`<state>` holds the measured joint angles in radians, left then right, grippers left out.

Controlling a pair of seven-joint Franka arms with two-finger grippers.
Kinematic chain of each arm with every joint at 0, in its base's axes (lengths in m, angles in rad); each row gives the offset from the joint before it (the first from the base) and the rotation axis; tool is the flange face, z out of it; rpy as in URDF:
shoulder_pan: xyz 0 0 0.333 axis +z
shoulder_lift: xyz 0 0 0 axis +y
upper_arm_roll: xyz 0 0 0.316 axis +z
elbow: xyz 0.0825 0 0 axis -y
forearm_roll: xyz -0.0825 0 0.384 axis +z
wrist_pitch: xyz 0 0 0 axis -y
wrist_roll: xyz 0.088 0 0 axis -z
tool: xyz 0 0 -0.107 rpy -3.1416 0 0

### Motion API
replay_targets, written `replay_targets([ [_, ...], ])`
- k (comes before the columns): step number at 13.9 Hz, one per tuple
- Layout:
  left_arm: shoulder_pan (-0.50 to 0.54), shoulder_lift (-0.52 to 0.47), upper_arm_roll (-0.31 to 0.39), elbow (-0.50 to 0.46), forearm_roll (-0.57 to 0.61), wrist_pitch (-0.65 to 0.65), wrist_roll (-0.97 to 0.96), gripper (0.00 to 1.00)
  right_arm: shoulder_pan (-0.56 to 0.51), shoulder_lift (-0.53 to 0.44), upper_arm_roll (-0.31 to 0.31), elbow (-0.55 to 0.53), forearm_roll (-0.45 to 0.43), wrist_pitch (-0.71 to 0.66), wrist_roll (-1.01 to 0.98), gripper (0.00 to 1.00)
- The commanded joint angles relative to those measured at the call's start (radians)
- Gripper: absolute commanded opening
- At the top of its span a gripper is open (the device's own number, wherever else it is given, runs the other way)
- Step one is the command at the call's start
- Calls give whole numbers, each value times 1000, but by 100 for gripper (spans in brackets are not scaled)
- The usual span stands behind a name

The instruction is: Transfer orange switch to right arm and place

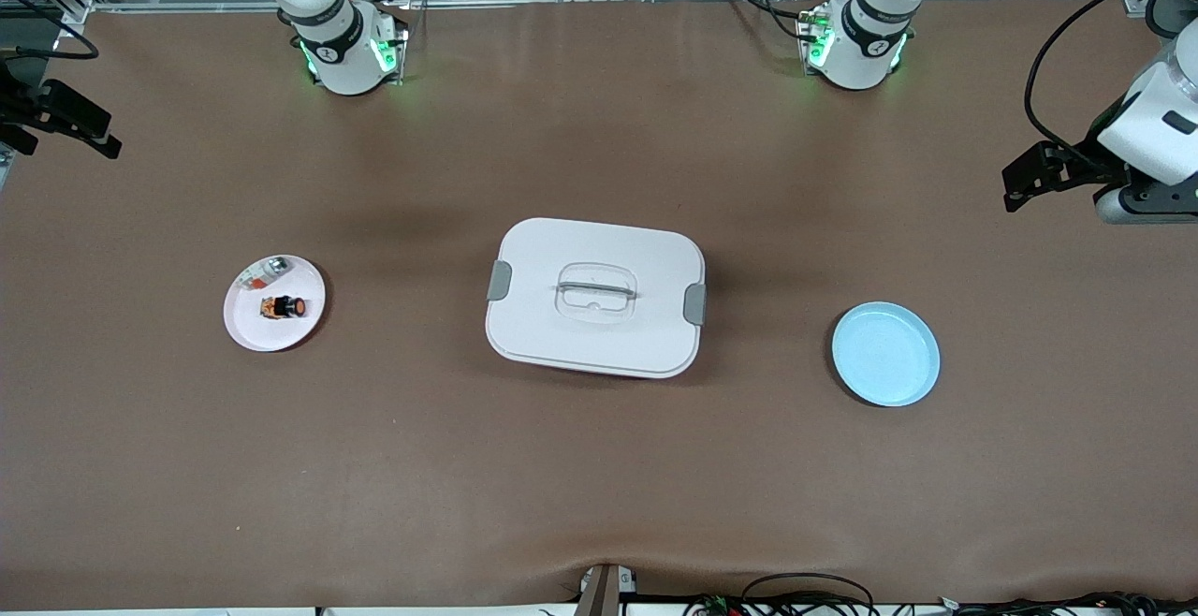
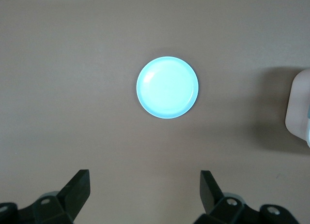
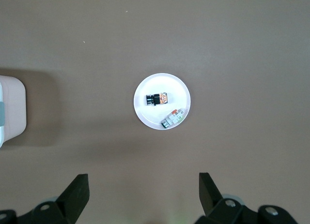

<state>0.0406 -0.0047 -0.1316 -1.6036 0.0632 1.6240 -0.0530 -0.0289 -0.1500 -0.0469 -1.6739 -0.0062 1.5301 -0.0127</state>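
The orange switch [image 1: 284, 306] lies on its side on a small white plate [image 1: 253, 326] toward the right arm's end of the table, beside a small silvery-and-red piece [image 1: 271, 268]. The right wrist view shows the switch [image 3: 157, 98] on that plate [image 3: 145, 115] from high above. My right gripper [image 3: 144, 181] is open and empty, held high over that end of the table [image 1: 98, 134]. My left gripper [image 2: 145, 179] is open and empty, high over the left arm's end [image 1: 1025, 181], looking down on an empty light blue plate [image 2: 167, 87].
A white lidded box [image 1: 595, 298] with grey clips and a top handle stands mid-table between the two plates. The light blue plate [image 1: 885, 354] lies toward the left arm's end. Cables run along the table edge nearest the front camera.
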Motion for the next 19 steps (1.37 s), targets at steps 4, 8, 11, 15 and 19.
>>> replay_targets([
  [4, 2, -1, -3, -2, -13, 10, 4, 100, 1, 13, -2, 28, -1, -21, 2, 100],
  [8, 1, 0, -3, -4, -13, 14, 4, 100, 3, 13, -2, 28, -5, -21, 2, 100],
  [11, 1, 2, -3, -2, -13, 16, 4, 100, 4, 13, -2, 28, -5, -19, 2, 100],
  [15, 4, 0, -5, 2, -13, 13, 25, 100, 4, 13, -2, 28, -5, -19, 2, 100],
  [19, 9, 0, -3, 13, -13, 10, 25, 100, 6, 13, -2, 28, -5, -19, 2, 100],
])
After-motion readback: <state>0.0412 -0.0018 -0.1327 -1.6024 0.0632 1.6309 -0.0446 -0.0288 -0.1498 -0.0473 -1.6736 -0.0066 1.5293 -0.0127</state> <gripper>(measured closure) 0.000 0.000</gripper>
